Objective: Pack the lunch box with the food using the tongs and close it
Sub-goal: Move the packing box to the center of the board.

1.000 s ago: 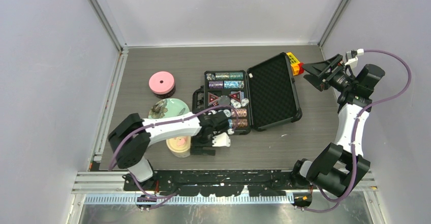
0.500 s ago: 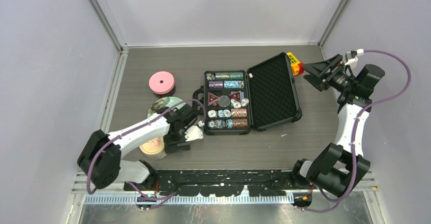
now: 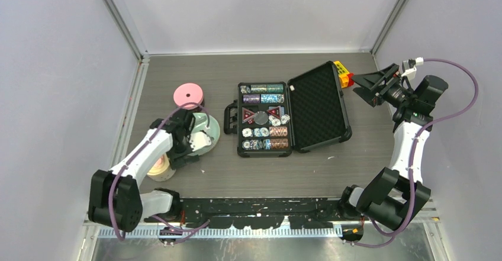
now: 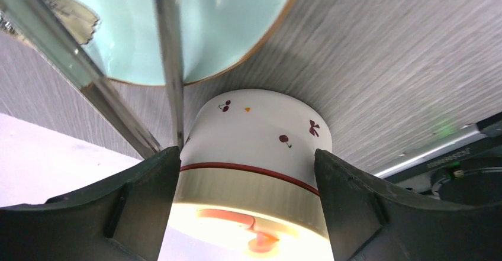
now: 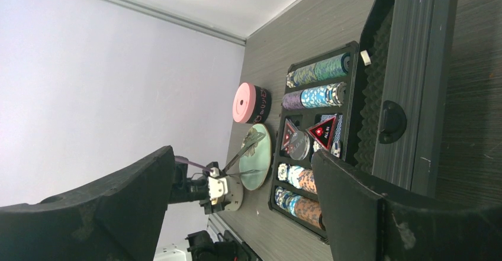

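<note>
My left gripper [image 4: 247, 154] is shut on the pale lunch box tub [image 4: 254, 125], a finger pressed to each side of its wall just below the cream lid. The tub [image 3: 155, 169] is held just above the table at the near left. A red-orange shape shows faintly at its lid. The grey metal tongs [image 4: 169, 65] lie across the mint-green plate [image 4: 237, 24] just beyond the tub. The pink-lidded black tub [image 3: 188, 95] stands behind the plate. The food is hidden under my left arm. My right gripper [image 3: 370, 83] hangs open and empty at the far right.
An open black case of poker chips [image 3: 263, 119] lies mid-table with its lid [image 3: 317, 107] flat to the right. A yellow and orange block [image 3: 343, 74] sits behind the lid, near my right gripper. Grey walls enclose the table on three sides.
My left arm has swung left from the chip case, carrying the cream-lidded tub with it to the near left, beside the plate. The right arm has not moved.
</note>
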Tool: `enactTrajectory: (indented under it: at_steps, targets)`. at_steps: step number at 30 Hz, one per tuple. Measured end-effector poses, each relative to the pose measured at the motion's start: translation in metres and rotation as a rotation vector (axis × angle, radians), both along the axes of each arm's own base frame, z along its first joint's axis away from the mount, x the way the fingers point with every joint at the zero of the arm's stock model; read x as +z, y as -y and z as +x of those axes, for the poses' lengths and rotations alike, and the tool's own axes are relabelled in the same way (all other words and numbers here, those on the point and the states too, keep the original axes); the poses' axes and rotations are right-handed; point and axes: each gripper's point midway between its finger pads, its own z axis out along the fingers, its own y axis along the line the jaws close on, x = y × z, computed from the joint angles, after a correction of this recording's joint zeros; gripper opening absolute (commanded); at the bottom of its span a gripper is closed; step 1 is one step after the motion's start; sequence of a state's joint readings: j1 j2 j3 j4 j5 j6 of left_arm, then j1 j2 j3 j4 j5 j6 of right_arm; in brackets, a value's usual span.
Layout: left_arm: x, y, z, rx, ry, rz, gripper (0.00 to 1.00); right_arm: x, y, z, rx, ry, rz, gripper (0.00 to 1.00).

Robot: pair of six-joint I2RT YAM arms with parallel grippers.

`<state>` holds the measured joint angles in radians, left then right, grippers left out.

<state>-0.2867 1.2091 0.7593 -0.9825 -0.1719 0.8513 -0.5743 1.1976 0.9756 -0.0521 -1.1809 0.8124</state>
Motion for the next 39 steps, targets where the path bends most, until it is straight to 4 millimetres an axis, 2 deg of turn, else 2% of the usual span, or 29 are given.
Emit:
enactTrajectory:
  at_steps: [4,15,20,25,29,34,39]
  targets:
    - [0.005,-0.016,0.015,0.030,0.024,-0.010,0.85,0.002,0.000,0.000,0.001,0.012,-0.006,0.90]
    - [0.011,-0.057,0.074,0.136,0.092,-0.033,0.85,0.002,-0.001,0.000,0.009,0.022,-0.010,0.90]
    - [0.036,-0.055,0.076,0.205,0.157,-0.086,0.91,0.001,-0.001,-0.001,0.011,0.022,-0.009,0.90]
    - [0.077,-0.049,0.056,0.332,0.260,-0.170,0.96,0.002,-0.001,-0.001,0.014,0.025,-0.010,0.90]
    - [0.091,-0.066,0.023,0.527,0.292,-0.203,0.96,0.002,-0.002,-0.002,0.021,0.024,-0.006,0.90]
    - [0.076,-0.093,-0.029,0.795,0.222,-0.204,0.97,0.002,-0.003,-0.002,0.024,0.027,-0.003,0.90]
    - [0.050,-0.094,-0.072,0.936,0.120,-0.211,0.95,-0.001,-0.003,-0.002,0.025,0.018,0.018,0.90]
